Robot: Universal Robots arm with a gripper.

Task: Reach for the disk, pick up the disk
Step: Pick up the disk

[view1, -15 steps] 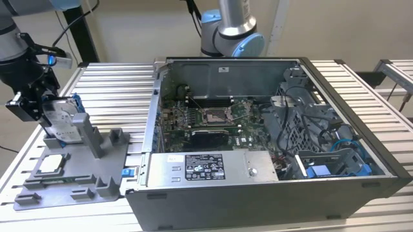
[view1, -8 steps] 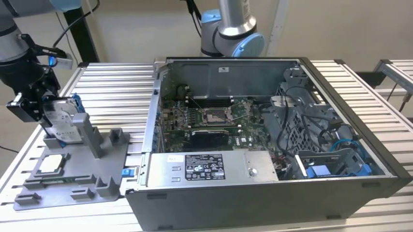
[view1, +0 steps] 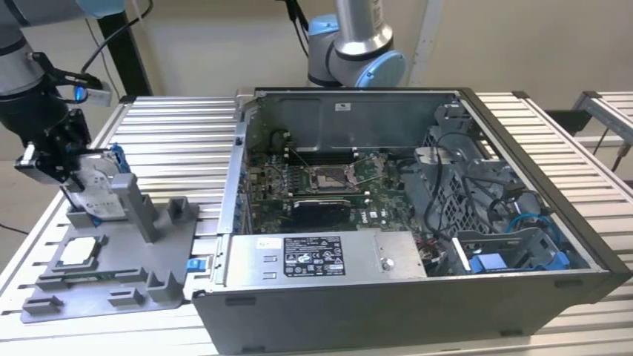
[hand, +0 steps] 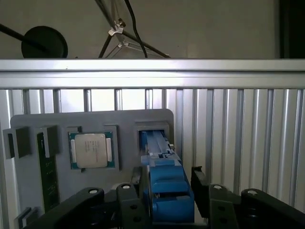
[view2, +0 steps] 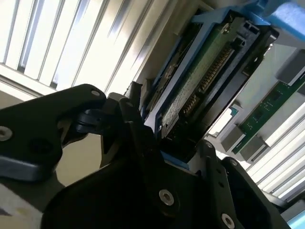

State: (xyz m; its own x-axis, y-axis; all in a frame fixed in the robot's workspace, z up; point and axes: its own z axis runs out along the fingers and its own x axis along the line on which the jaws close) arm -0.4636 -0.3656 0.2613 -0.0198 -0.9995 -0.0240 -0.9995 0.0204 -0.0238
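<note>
Arm: a single arm stands at the exterior view's left, over the grey fixture plate [view1: 118, 276] on the slatted worktop [view1: 178, 141].
Disk position: the disk [view1: 96, 182] stands on end in a slot of the plate. Its white label is visible and blue rails run along its edges. It is well apart from the open computer case [view1: 396, 315].
Disk long axis: roughly upright, leaning a little in the exterior view, with the lower end in the slot and the upper end toward the wrist.
Gripper: the gripper [hand: 169, 186] sits at the disk's upper end, in line with that axis.
Fingers: in the first wrist view the fingers [hand: 200, 185] flank the blue end of the disk, one on each side, with a narrow gap showing beside the right one. They are judged closed on the disk.
Second wrist view: the disk's green circuit side [view2: 200, 81] runs away from the wrist between the two black fingers, which fits this reading.
Seating: the lower end appears to be in or at the slot. It has not lifted clear.
Neighbours: the small square chip [hand: 92, 150] lies flat in its own recess just beside the disk's slot, untouched.
Stage (judgement): the reach is done and the grasp is made. The lift has not clearly begun.
</note>
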